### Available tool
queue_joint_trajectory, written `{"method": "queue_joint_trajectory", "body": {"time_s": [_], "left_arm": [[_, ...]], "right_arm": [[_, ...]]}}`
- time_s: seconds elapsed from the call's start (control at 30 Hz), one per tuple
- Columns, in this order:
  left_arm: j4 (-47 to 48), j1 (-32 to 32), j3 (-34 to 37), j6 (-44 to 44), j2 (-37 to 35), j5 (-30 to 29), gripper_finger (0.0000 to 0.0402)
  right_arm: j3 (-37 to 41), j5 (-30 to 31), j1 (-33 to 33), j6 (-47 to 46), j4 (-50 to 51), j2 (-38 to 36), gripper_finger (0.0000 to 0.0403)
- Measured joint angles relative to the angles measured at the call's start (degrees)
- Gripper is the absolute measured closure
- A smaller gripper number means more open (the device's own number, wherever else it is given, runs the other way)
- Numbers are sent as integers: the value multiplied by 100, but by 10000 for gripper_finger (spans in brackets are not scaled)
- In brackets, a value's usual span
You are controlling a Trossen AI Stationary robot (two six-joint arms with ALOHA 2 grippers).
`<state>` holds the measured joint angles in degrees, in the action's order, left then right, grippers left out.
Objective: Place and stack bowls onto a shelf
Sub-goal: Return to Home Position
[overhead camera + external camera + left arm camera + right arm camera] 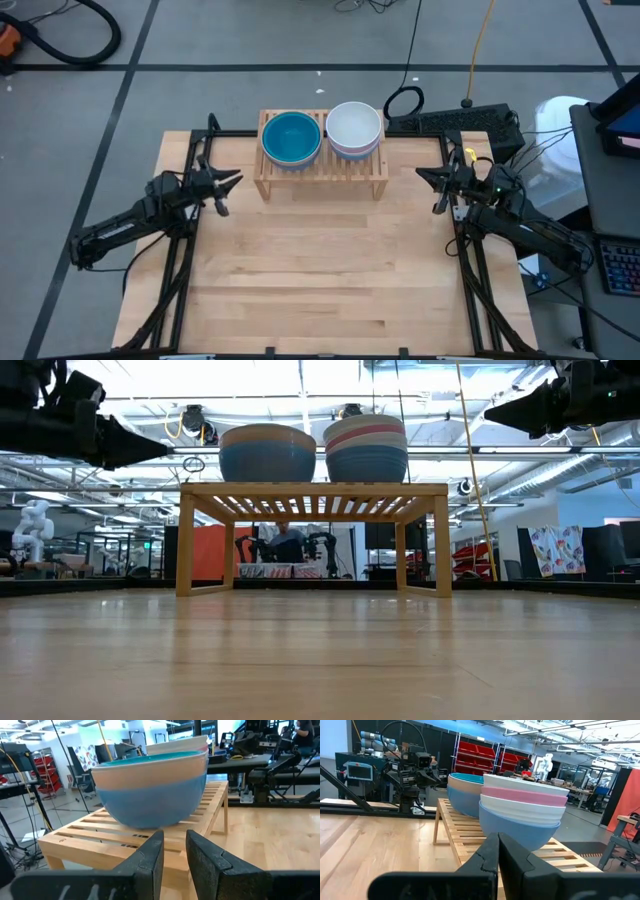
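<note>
The light-wood slatted shelf [320,170] stands at the table's far middle on its short legs. Two stacks of bowls rest on its top. The left stack [291,137] has a teal bowl uppermost over peach and light blue ones [150,790]. The right stack [354,128] is white on top, then pink, white and light blue [522,810]. My left gripper [232,181] hovers left of the shelf, pointing at it, its fingers [150,860] a narrow gap apart. My right gripper [425,175] hovers right of the shelf, shut [498,847]. Neither touches anything.
Bare tabletop [320,270] spreads on the near side of the shelf. Black frame rails [180,260] run along both table sides under the arms. A keyboard [470,122] and cables lie past the far right corner. A person [287,540] sits far behind the shelf.
</note>
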<state>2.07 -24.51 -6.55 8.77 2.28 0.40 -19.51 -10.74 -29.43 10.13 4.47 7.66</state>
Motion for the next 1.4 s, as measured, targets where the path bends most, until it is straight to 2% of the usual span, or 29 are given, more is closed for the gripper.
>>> {"method": "queue_joint_trajectory", "body": {"time_s": [0.2, 0.57, 0.67, 0.8, 1.0, 1.4], "left_arm": [[560, 1, 0, -92, 0, 280, 314], [681, 0, 2, -211, 0, 462, 314], [681, 0, 2, -337, 0, 461, 314], [778, 0, 2, -499, 0, 463, 314], [904, 0, 2, -812, 0, 461, 314], [1334, 0, 1, -866, 2, 459, 314]], "right_arm": [[0, -2, 0, -34, 2, 0, 403], [200, 2, 0, -125, -111, 2, 403], [558, -4, 0, -245, -503, 4, 403], [1121, -21, 0, -396, -1539, 2, 403], [1760, -310, 2, -256, -2794, 8, 403], [1847, -306, 1, -429, -2606, 2, 403]]}}
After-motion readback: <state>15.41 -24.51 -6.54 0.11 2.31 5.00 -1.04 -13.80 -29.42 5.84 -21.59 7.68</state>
